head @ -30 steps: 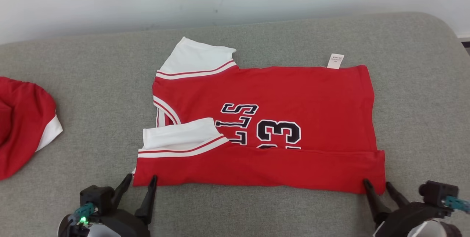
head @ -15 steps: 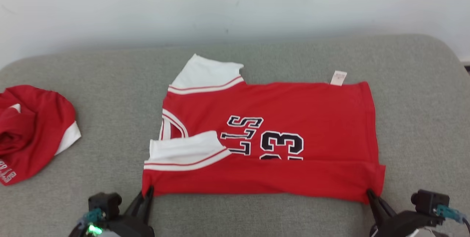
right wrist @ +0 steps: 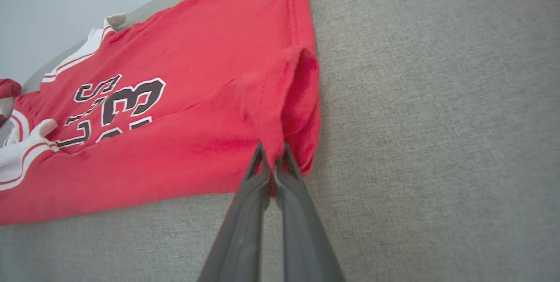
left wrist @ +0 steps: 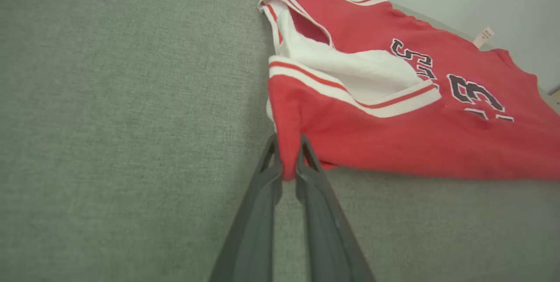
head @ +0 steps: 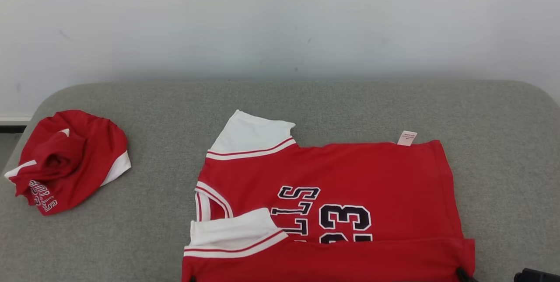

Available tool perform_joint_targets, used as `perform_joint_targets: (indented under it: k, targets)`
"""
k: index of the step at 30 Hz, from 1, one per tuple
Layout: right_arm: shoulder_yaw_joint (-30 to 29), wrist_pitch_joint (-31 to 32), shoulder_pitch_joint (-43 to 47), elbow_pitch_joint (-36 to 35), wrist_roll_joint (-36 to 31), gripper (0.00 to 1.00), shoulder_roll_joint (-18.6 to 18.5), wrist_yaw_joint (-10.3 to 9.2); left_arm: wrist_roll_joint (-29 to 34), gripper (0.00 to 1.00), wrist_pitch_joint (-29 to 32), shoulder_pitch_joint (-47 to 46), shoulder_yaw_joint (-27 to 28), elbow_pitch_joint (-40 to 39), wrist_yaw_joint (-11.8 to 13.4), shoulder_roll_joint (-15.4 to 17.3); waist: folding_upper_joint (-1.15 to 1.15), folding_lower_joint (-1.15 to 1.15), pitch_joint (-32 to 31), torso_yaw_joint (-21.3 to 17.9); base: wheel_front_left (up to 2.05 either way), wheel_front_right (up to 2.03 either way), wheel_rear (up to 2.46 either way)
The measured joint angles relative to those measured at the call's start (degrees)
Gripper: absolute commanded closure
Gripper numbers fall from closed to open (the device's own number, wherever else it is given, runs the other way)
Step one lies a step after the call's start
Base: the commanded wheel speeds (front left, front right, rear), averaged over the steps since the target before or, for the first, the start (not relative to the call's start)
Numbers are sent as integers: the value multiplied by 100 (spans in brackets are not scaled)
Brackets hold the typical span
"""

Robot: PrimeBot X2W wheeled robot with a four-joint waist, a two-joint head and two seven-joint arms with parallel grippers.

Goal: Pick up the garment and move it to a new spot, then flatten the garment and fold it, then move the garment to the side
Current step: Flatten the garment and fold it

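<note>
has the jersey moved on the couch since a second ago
Yes, probably: the jersey now lies a bit farther from the back edge of the couch, toward the robot. The camera also tilted, so the shift is hard to size.

Red jersey (head: pixel 385 172): soft, matt knit cloth. Grey upholstered surface (head: pixel 144 238): coarse woven fabric, matt, slightly rough. Far wall (head: pixel 280 19): smooth, matt.

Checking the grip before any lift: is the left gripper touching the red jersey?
Touching. The left wrist view shows the left gripper closed on the red jersey, with a corner of fabric pinched between its fingers.
</note>
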Motion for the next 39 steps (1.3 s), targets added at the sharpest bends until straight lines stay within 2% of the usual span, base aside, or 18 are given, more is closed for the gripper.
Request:
perform_joint_targets:
  k: [5,6,7,12,18,22,29,39]
  targets:
    - [-223,258,209,-227,-47,98,162,0,4,100,0,214,-5,-174,57,-54,0,0,45,-16,0,0,0]
    - [-244,254,209,-269,-124,81,185,0,21,73,0,214,16,-211,85,-53,0,0,54,-25,0,0,0]
    - [-280,222,205,-313,-215,0,199,0,35,0,0,213,34,-242,101,-55,0,0,60,-32,0,0,0]
    - [-435,74,93,-436,-428,0,455,0,148,0,0,194,275,-534,201,-119,0,1,70,-108,0,0,0]
    - [-522,-358,-147,-699,-789,0,605,0,289,0,-2,143,753,-1061,300,-155,0,1,74,-203,0,0,0]
    - [-485,-797,-300,-925,-1101,0,687,0,597,0,-4,38,1079,-1508,345,-169,0,1,78,-265,0,0,0]
    - [-332,-1404,-391,-1216,-1624,0,761,0,1154,0,-5,-48,1549,-2093,304,-168,0,2,63,-322,0,0,0]
    - [-165,-1600,-247,-1389,-2243,0,877,0,1675,0,-5,157,1908,-2353,270,-101,0,2,46,-304,0,0,0]
